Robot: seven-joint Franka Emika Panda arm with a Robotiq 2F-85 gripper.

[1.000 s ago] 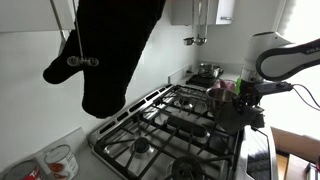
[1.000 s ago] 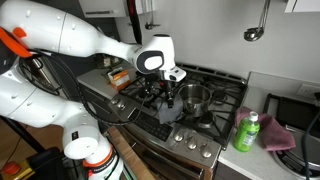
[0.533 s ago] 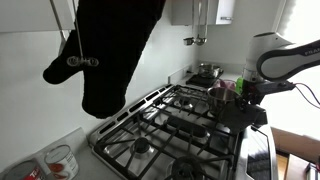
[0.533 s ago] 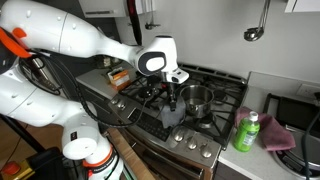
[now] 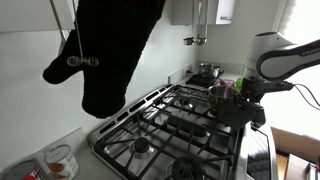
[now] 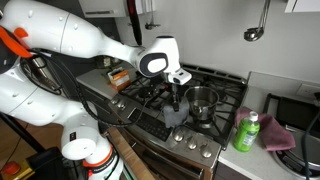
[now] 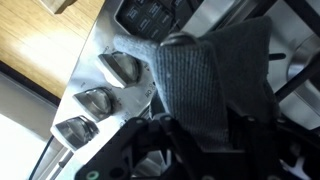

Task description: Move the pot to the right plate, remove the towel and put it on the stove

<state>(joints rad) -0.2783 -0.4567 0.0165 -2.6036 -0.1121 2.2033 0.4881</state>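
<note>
**Towel in the claw at the stove's front edge, pot just beside it**

Your stove [image 5: 165,125] is the biggest thing here, with one pot [image 6: 200,100] on a front burner, and one grey towel [image 6: 175,115] hanging below your claw [image 6: 178,100], which looks clenched on the towel's top, and the wrist view bears this out. The towel sits over the front panel, above three knobs [image 7: 95,100]. The main risk, as I judge it, is a grip on thick, bunched cloth: swing fast and the cloth may slip off and fall in front of the stove. A low sweep could also drag the hanging end across the pot or catch it on a grate. One green bottle [image 6: 246,131] stands on the counter [image 6: 258,88], well clear.
</note>
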